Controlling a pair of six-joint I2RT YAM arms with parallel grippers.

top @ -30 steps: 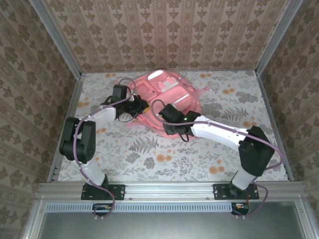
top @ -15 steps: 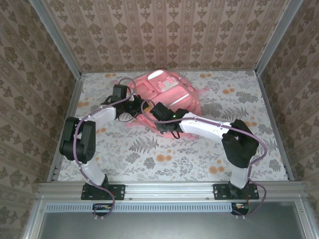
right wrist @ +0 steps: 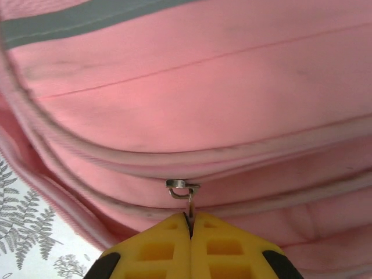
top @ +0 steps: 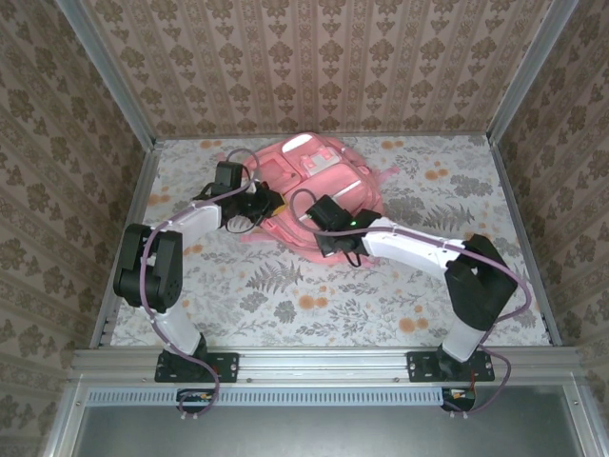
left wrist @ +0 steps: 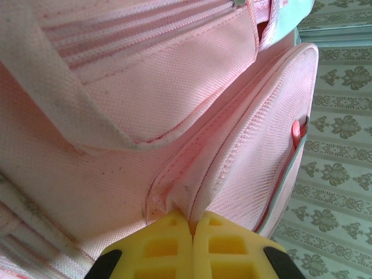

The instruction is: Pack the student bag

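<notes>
The pink student bag (top: 319, 176) lies flat at the back middle of the table, its white stripe up. My left gripper (top: 271, 203) is at the bag's left edge, shut on a fold of the pink fabric (left wrist: 192, 200) by a seam. My right gripper (top: 324, 235) is at the bag's near edge. Its yellow fingers (right wrist: 168, 247) are shut on the metal zipper pull (right wrist: 187, 200), which hangs from the slider (right wrist: 182, 185) on the bag's zipper line. The bag's inside is hidden.
The floral tablecloth (top: 285, 286) covers the table in front of the bag. Patterned walls close in the back and both sides. A metal rail (top: 324, 362) runs along the near edge by the arm bases.
The right gripper slid left along the bag's near edge half a second ago, then came back right to about where it began. The left arm has not moved.
</notes>
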